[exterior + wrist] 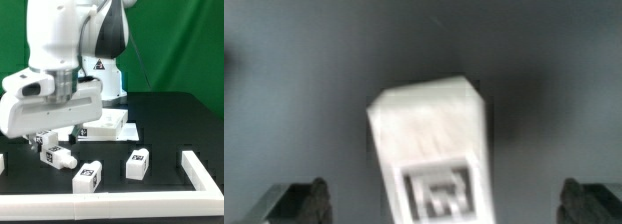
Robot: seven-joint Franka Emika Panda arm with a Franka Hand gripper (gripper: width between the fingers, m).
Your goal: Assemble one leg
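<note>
Gripper [445,202] spread wide over one leg [432,140]
Its fingers [299,203] stand clear of both the leg's long edges; another leg [88,177] lies near it on the black table [170,120].

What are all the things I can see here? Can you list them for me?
leg: at least four, white with black-and-white tags, on the table; one below the gripper, two more toward the exterior view's right, the rest toward its left
square panel: one, white, behind the legs
L-shaped bar: one, white, at the exterior view's right edge
table: one, black
arm: one, white
gripper: one, dark fingers, open, either side of one leg
</note>
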